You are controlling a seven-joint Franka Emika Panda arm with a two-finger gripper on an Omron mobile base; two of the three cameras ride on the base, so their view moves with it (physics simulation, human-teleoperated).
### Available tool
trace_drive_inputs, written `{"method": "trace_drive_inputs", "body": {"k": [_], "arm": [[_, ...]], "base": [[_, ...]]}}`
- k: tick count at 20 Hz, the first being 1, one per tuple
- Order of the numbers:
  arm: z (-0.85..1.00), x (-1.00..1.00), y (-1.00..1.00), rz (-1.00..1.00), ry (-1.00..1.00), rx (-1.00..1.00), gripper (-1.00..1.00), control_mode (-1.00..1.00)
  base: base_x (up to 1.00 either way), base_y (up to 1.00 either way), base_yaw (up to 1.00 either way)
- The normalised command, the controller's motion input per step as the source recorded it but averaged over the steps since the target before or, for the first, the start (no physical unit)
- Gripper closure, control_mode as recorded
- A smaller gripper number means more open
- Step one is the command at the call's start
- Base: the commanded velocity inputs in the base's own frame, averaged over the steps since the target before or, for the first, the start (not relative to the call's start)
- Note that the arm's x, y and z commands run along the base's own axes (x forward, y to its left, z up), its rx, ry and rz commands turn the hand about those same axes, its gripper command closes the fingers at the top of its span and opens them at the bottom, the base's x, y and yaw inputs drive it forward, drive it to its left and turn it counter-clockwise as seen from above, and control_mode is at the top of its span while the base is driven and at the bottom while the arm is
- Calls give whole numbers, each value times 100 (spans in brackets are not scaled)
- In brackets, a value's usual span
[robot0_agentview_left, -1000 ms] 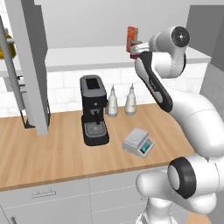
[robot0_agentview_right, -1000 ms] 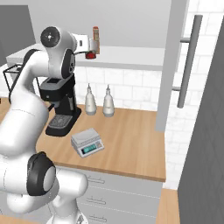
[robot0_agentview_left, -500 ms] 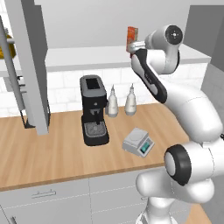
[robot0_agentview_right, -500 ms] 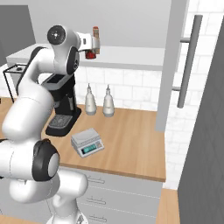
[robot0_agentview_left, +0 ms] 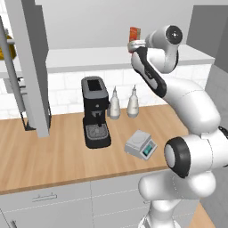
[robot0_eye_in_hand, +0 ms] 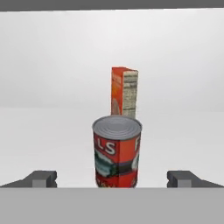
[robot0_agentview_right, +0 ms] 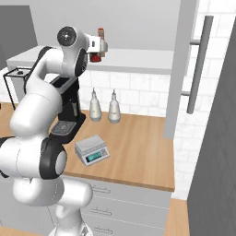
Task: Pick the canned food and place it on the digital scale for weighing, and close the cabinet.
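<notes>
Left base view: arm reaches to the upper centre, gripper (robot0_agentview_left: pixel 133 46) at the cabinet shelf (robot0_agentview_left: pixel 89 58) beside a box (robot0_agentview_left: pixel 134 34). Scale (robot0_agentview_left: pixel 140 144) sits on the counter (robot0_agentview_left: pixel 53 156), lower centre right, teal display at its front edge.

Right base view: gripper (robot0_agentview_right: pixel 99 50) at upper left, red can (robot0_agentview_right: pixel 96 57) just below it. Scale (robot0_agentview_right: pixel 91 150) at centre left, near the coffee machine (robot0_agentview_right: pixel 69 110).

Hand view: can (robot0_eye_in_hand: pixel 117 152) upright, bottom centre, silver top, red label with a pale patch. Fingers (robot0_eye_in_hand: pixel 41 178) spread wide, one to each side, apart from it. Box (robot0_eye_in_hand: pixel 124 92) stands behind.
</notes>
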Motion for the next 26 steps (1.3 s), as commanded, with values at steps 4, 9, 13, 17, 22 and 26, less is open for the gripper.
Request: {"method": "trace_drive_inputs", "body": {"k": [4, 9, 13, 17, 22, 26], "arm": [[-1, 34, 0, 0, 0, 0, -100, -100], [-2, 28, 0, 0, 0, 0, -100, -100], [-5, 23, 0, 0, 0, 0, -100, -100], [-15, 20, 0, 0, 0, 0, -100, -100], [-16, 22, 0, 0, 0, 0, -100, -100], [-4, 17, 0, 0, 0, 0, 100, -100]], "base": [[0, 0, 0], [0, 0, 0], [0, 0, 0], [0, 0, 0], [0, 0, 0], [0, 0, 0]]}}
